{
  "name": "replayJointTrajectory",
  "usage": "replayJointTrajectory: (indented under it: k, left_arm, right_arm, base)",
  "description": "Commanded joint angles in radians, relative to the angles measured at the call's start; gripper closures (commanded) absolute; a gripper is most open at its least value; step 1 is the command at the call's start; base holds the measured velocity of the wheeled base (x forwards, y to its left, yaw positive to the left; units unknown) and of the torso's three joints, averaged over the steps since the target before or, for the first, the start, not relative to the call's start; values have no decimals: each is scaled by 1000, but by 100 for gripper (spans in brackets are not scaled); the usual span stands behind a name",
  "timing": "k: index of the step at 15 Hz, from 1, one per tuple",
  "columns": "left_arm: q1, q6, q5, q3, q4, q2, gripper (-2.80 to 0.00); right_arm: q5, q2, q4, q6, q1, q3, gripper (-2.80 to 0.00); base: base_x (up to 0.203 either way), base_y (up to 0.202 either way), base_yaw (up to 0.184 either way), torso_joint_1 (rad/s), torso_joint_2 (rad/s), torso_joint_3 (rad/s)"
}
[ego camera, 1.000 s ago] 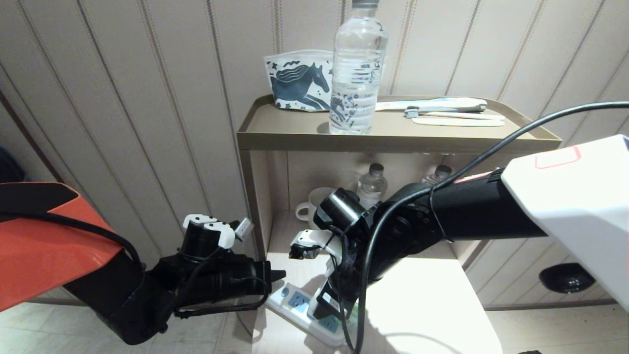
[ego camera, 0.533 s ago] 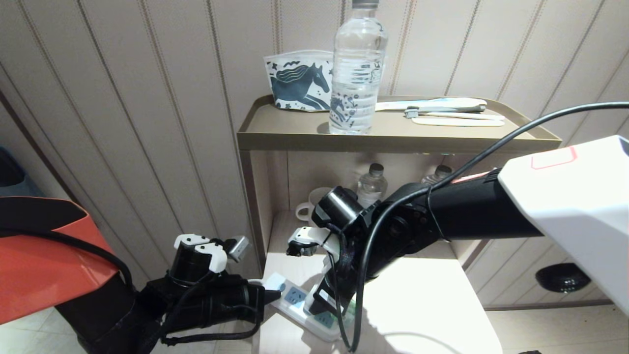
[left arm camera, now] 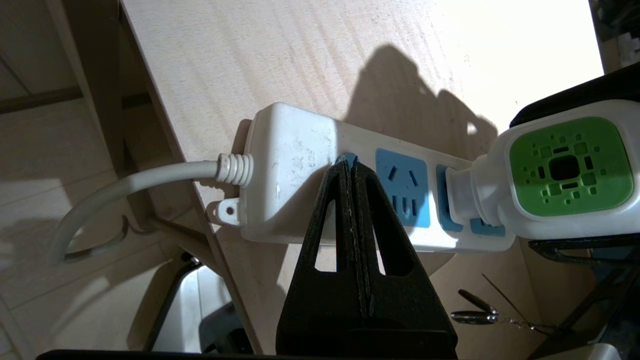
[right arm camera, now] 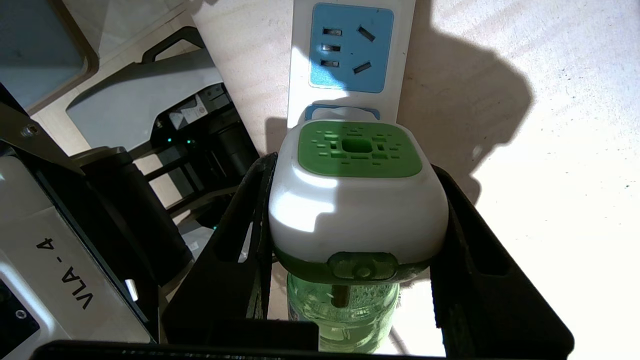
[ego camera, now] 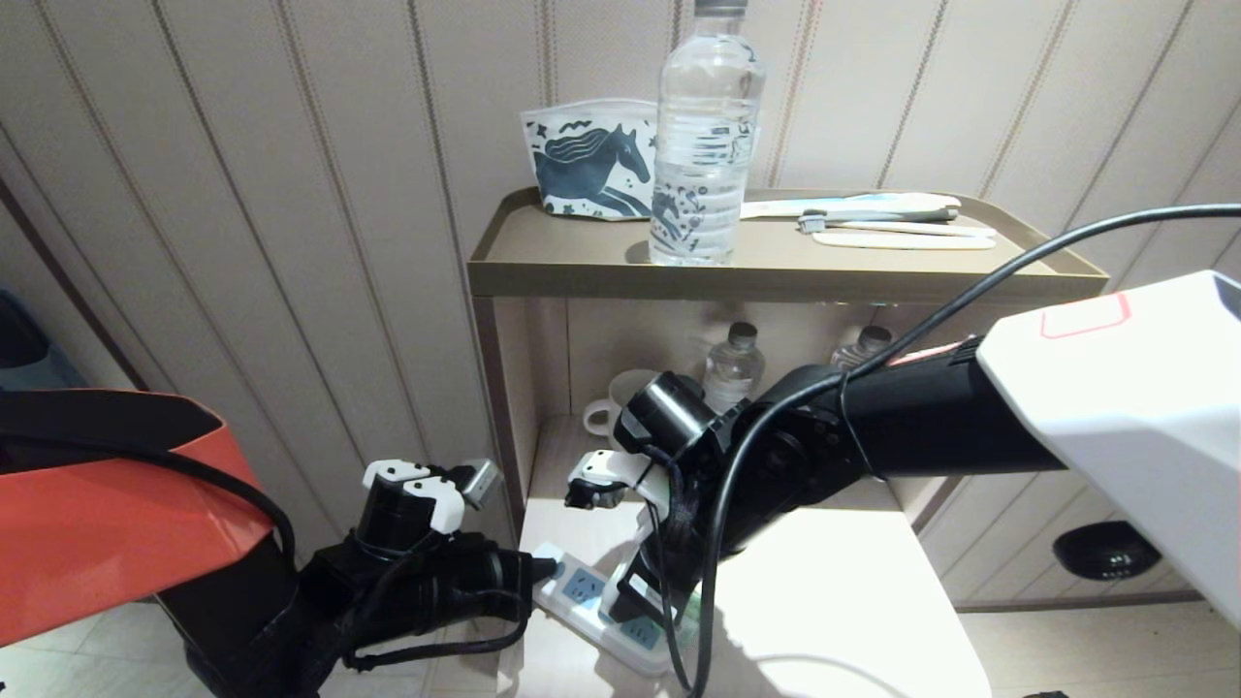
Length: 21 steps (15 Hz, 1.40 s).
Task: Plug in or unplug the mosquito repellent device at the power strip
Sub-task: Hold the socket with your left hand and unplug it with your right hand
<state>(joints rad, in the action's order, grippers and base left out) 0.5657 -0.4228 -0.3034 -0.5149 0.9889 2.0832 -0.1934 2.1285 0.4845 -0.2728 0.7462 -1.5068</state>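
Note:
The white power strip (ego camera: 585,593) lies on the lower shelf with its grey-white cord (left arm camera: 150,177) running off the shelf edge. The mosquito repellent device (right arm camera: 357,200), white with a green top and a green liquid bottle, sits with its plug end against the second blue socket panel; the prongs are hidden. My right gripper (right arm camera: 352,175) is shut on the device's two sides and shows over the strip (ego camera: 640,601). My left gripper (left arm camera: 348,162) is shut, its joined tips resting on the blue switch near the cord end; it also shows at the shelf's left edge (ego camera: 528,567).
On the cabinet top stand a clear water bottle (ego camera: 703,136), a horse-print pouch (ego camera: 587,160) and toothbrush items (ego camera: 873,218). A mug (ego camera: 616,412) and small bottles (ego camera: 734,364) sit at the back of the lower shelf. The cabinet's side panel (ego camera: 494,388) is beside my left arm.
My left gripper has dropped and drawn slightly left, its tip now on the strip's cord end. The right gripper keeps its hold on the device, almost still.

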Motion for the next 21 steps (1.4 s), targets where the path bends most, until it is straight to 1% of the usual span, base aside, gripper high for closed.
replayJointTrajectory:
  k: [1,2,4,5,6,8,9,12,14,16,18,20,21]
  left_arm:
    - [0,-2,0,-5,5,12,0]
    - [0,-2,2,-6,6,16,0]
    - [0,9,55,-9,15,44,0]
    - [0,31,72,-5,30,57,0]
    - [4,70,85,8,59,81,0]
    - [41,80,99,28,83,88,0]
    - [62,84,117,38,86,87,0]
    - [82,120,168,42,96,116,0]
    - [101,138,186,57,133,138,0]
    - [105,147,188,61,136,148,0]
    - [113,176,219,63,137,156,0]
    - [131,232,273,70,139,162,0]
    - [135,238,277,73,139,165,0]
  right_arm:
    - [-3,10,5,-1,4,5,0]
    - [-4,10,5,-2,4,5,0]
    - [-6,7,5,-2,7,8,0]
    - [-6,6,5,-2,7,13,0]
    - [-6,3,4,-2,7,24,0]
    - [-7,-1,3,-2,7,32,0]
    - [-11,-4,3,-2,5,31,0]
    - [-12,-9,3,-2,4,31,0]
    - [-13,-10,2,-2,3,30,0]
    - [-13,-16,-15,-2,-1,32,0]
    - [-12,-13,-29,-2,-4,34,0]
    - [-11,-15,-29,-2,-4,31,0]
    - [-9,-16,-29,-2,-4,29,0]
  base:
    - [0,0,0,0,0,0]
    - [0,0,0,0,0,0]
    - [0,0,0,0,0,0]
    - [0,0,0,0,0,0]
    - [0,0,0,0,0,0]
    - [0,0,0,0,0,0]
    - [0,0,0,0,0,0]
    - [0,0,0,0,0,0]
    - [0,0,0,0,0,0]
    - [0,0,0,0,0,0]
    - [0,0,0,0,0,0]
    - [0,0,0,0,0,0]
    - [0,0,0,0,0,0]
